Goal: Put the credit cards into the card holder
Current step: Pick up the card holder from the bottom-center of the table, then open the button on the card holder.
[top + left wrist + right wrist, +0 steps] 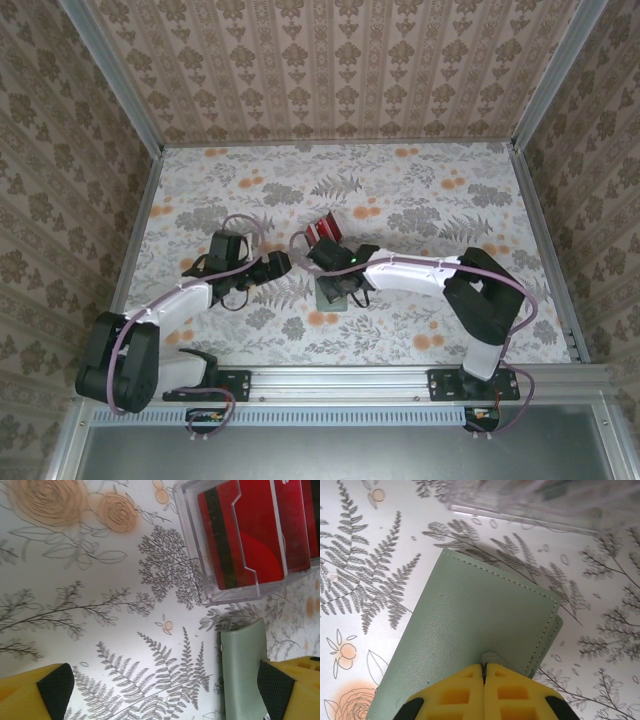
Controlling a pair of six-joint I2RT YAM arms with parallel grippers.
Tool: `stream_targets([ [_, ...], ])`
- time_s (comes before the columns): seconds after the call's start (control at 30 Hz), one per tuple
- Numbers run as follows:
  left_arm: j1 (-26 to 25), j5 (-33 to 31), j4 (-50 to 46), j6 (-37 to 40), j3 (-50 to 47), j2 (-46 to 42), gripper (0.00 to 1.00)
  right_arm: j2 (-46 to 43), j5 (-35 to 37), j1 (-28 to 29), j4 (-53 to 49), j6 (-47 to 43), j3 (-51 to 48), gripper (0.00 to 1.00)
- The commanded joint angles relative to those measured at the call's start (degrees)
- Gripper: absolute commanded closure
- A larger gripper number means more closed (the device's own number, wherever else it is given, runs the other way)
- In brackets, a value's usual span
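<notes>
One card holder (470, 630), one clear stand (190, 540), several credit cards (260, 545)

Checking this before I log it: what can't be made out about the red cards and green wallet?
Left wrist view: glossy red cards in the clear plastic box run off the top edge; count unclear.
Right wrist view: the shut right gripper hides whether it pinches the sage-green folding wallet.

The card holder (475, 645) is sage green, stitched in pale cream along its edge. The credit cards (240, 535) are glossy red, one crossed by a dark stripe. They show through a clear case (200, 580). The bench (100, 630) is white, printed with grey ferns and orange flowers. My right fingers (465, 695) are yellow, and my left fingers (20, 695) too, with black pads.
</notes>
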Motion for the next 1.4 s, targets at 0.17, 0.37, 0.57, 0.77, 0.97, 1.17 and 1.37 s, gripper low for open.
stream_targets([
  [0.17,-2.68,7.50,6.84,-4.41,2.86,0.95,0.02,-9.74,-4.69,-2.65,5.38,3.91,-3.91,1.00],
  [0.37,-8.72,11.25,7.95,-3.62,7.66,3.66,0.04,-14.42,-3.75,-3.13,8.51,4.73,-5.78,1.00],
  [0.57,-11.17,12.21,15.40,-7.24,8.49,8.47,0.19,-16.38,-4.08,-3.60,10.84,5.55,-6.52,1.00],
  [0.77,-11.43,16.50,21.53,-10.33,9.12,13.06,0.46,-17.86,-4.44,-4.40,14.17,7.18,-7.79,1.00],
  [0.97,-11.44,16.84,21.22,-9.76,9.54,13.05,0.60,-18.40,-5.62,-5.25,16.48,8.48,-8.71,1.00],
  [1.17,-11.35,17.33,23.10,-10.30,8.41,12.35,0.83,-19.07,-7.19,-6.16,18.07,9.76,-9.77,1.00],
  [1.37,-10.67,17.14,22.52,-9.84,7.35,10.85,0.96,-20.53,-8.08,-8.20,19.17,11.55,-12.53,1.00],
])
